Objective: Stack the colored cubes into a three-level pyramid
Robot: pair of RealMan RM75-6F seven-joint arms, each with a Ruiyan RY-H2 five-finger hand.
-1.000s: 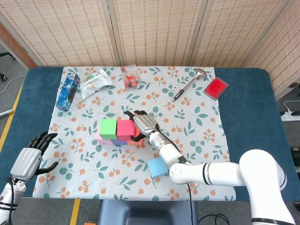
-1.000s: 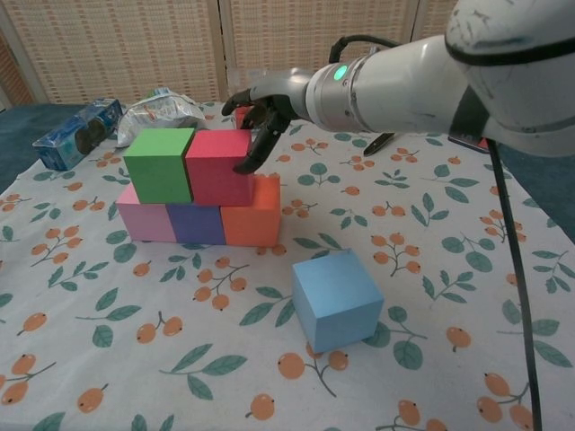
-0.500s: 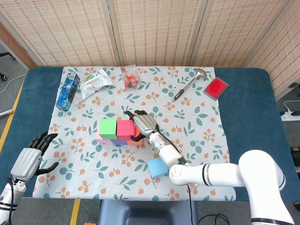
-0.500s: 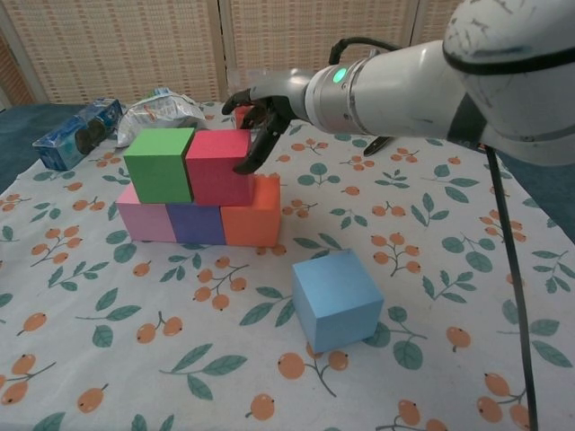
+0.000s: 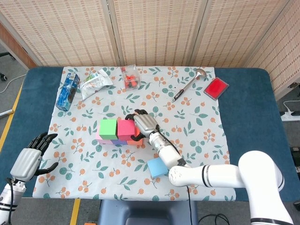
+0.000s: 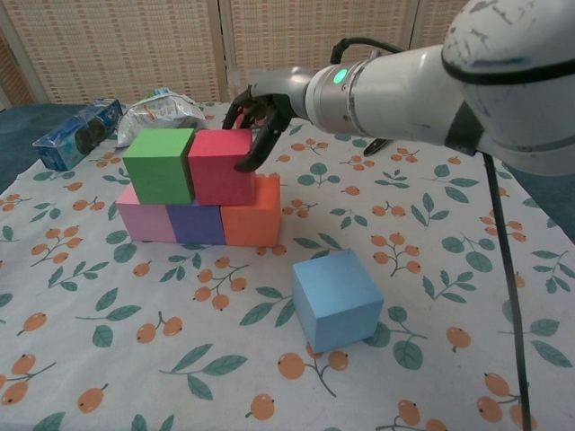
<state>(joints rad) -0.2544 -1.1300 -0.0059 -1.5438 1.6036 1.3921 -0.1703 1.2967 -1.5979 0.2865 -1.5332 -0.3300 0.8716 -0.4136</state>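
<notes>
A pink cube (image 6: 144,222), a purple cube (image 6: 196,224) and an orange cube (image 6: 253,215) form the bottom row on the floral cloth. On top stand a green cube (image 6: 160,163) (image 5: 108,127) and a red cube (image 6: 218,166) (image 5: 124,128), side by side. My right hand (image 6: 265,103) (image 5: 144,123) grips the red cube, fingers curled over its far top edge and thumb on its front face. A light blue cube (image 6: 337,298) (image 5: 157,167) lies alone in front of the stack. My left hand (image 5: 30,158) hovers at the table's near left, fingers apart and holding nothing.
At the far edge of the cloth lie a blue packet (image 5: 68,90), a silver bag (image 5: 96,79), a small clear bag with red pieces (image 5: 130,78), a metal ladle (image 5: 187,85) and a flat red box (image 5: 216,88).
The right hand's fingers have curled in closer over the red cube's far edge. The cubes and the left hand have not moved.
</notes>
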